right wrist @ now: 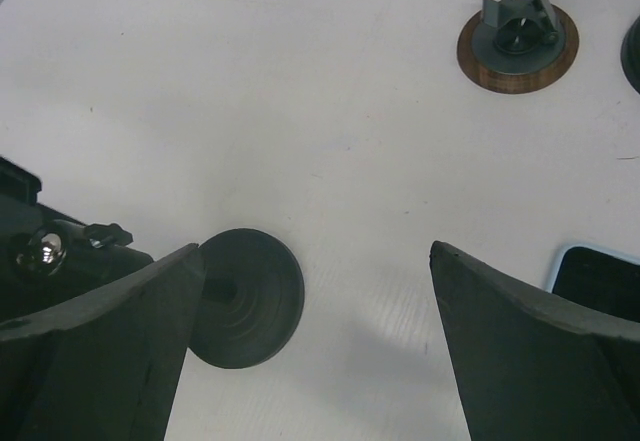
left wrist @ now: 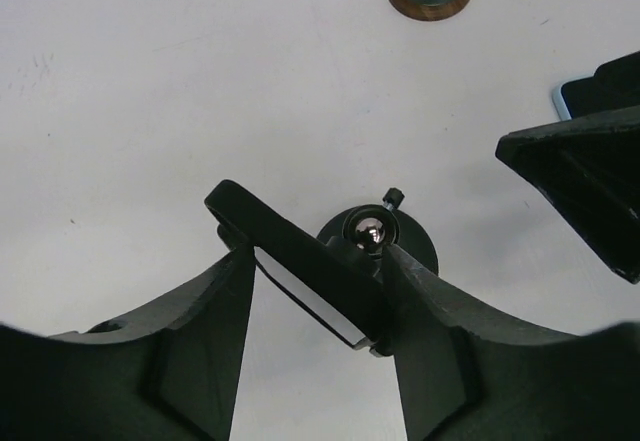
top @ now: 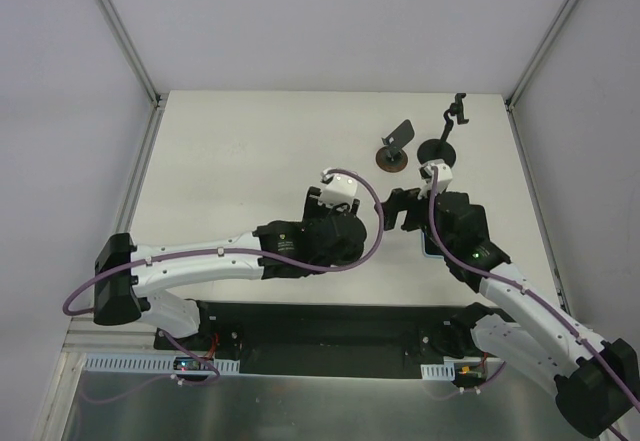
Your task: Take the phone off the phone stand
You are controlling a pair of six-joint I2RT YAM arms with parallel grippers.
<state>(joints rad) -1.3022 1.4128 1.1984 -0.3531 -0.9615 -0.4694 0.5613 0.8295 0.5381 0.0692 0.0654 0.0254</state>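
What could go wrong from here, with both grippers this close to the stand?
1. The left gripper straddles the stand's tilted plate. A squeeze there may twist or tip the stand rather than hold it steady.
2. The open right gripper hangs right beside that stand, so either arm could knock the other when it moves.
3. The phone appears to lie on the table well below the right gripper's finger and could get shoved if that gripper comes down.

The two dark fingers of the right gripper are seen spread wide above the white table. A black phone stand with a round foot is seen just beside one finger. A flat black phone with a pale blue edge is partly hidden by the other finger. A grey stand on a round brown foot is seen well apart.
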